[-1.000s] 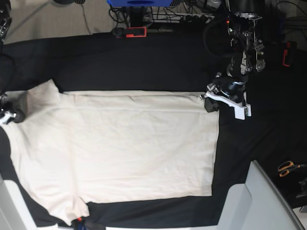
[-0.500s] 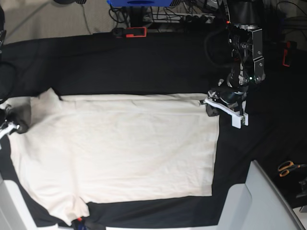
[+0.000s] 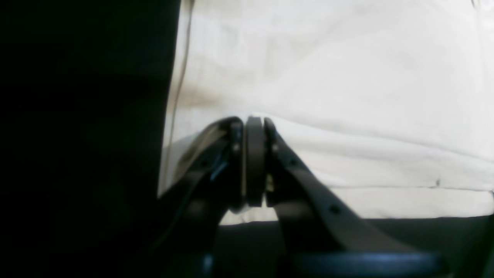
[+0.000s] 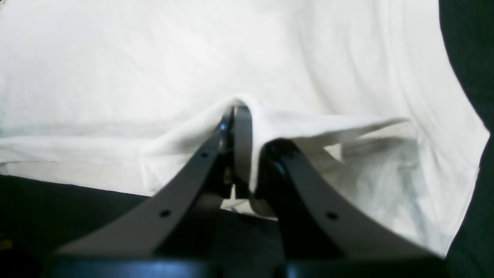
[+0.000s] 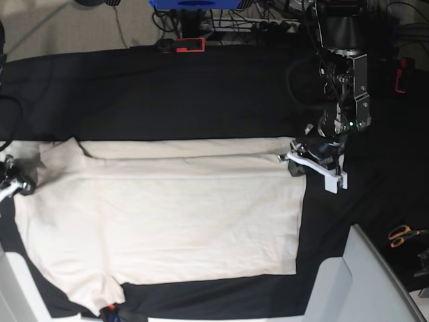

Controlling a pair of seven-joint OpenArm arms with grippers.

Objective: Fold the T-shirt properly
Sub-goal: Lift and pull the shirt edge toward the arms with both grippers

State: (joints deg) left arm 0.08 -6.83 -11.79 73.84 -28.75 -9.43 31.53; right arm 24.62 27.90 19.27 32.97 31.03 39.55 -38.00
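Both jaws clamped | T-shirt (image 5: 167,215) flat | far edge pinched, opposite corners

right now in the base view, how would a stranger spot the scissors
Find the black tablecloth with the cream T-shirt spread across it, then follow it to the far right edge of the view. There, beyond the pale grey panel, lie small scissors, the only thing there with orange handles.

I'm not seeing a single readable word, number or logo anywhere, not on the T-shirt (image 5: 167,215), and the stuff along the back edge is coming through too small and blurry.
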